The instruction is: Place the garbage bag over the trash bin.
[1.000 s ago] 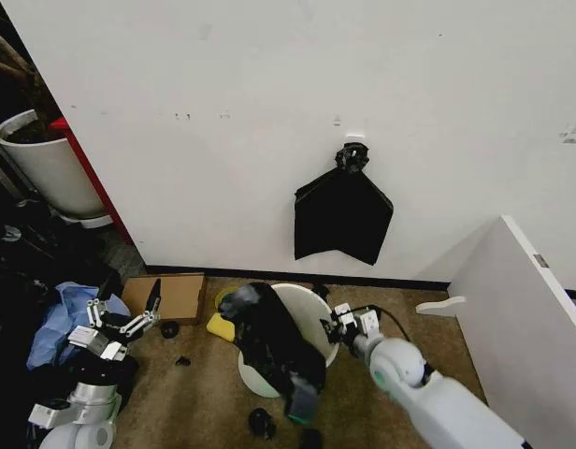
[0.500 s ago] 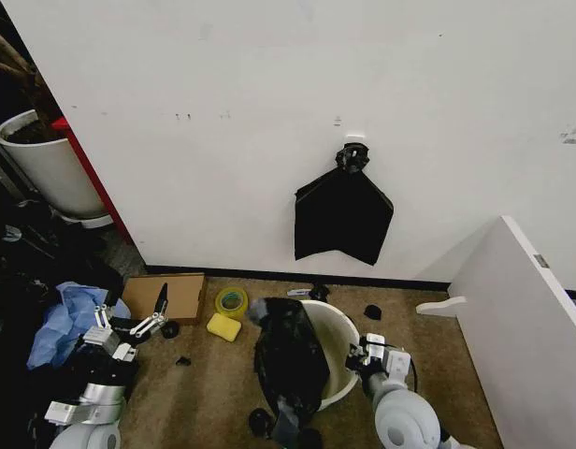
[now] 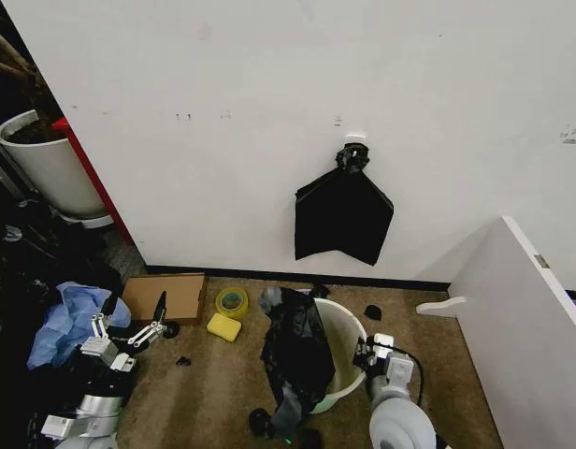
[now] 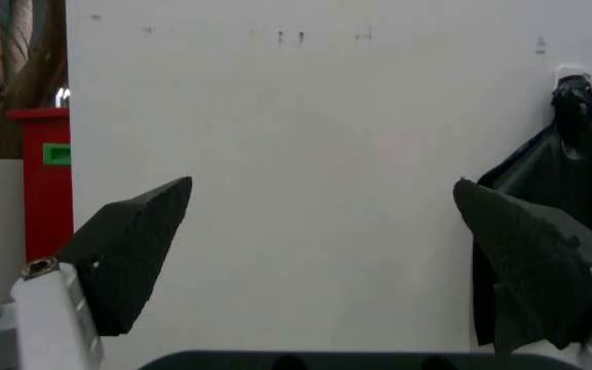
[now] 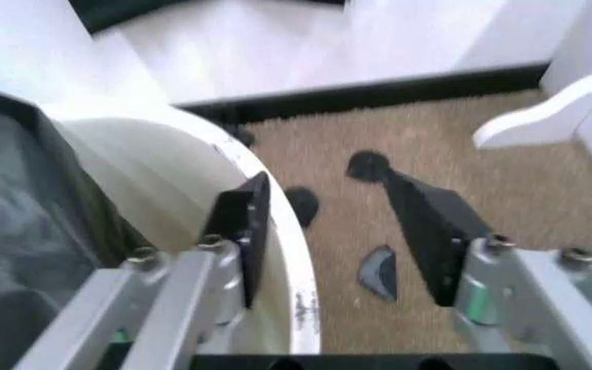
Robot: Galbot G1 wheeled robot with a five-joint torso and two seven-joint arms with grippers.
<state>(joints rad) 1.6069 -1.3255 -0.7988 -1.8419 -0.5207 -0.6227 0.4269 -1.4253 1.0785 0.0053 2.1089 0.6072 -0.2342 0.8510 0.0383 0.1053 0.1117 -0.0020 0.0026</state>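
Around the trash bin (image 3: 349, 341) on the brown carpet lies plenty of clutter: at its ten o'clock a yellow tape roll (image 3: 232, 301) and a yellow sponge (image 3: 223, 326), farther toward nine a flat cardboard piece (image 3: 171, 296), blue cloth (image 3: 68, 318) and small black scraps (image 3: 182, 360). Another black scrap (image 3: 373, 311) sits at the bin's two o'clock. On the white wall (image 3: 269, 140) at twelve hangs a matte black bundle (image 3: 343, 217) from a hook. A white planter pot (image 3: 47, 168) stands far off at ten, and a white board (image 3: 526, 327) leans at three, narrowing the floor on that side.

Bare carpet lies between the bin and the left arm. The garbage bag (image 3: 295, 360) drapes over the bin's nine-o'clock rim, spilling down the outside to the floor.

The right gripper (image 5: 327, 231) sits at the bin's three-o'clock rim, fingers spread, one inside the wall and one outside, not clamped. The bag lies across the bin's mouth from it. The left gripper (image 3: 143, 323) hovers well apart at nine, fingers spread, holding nothing.
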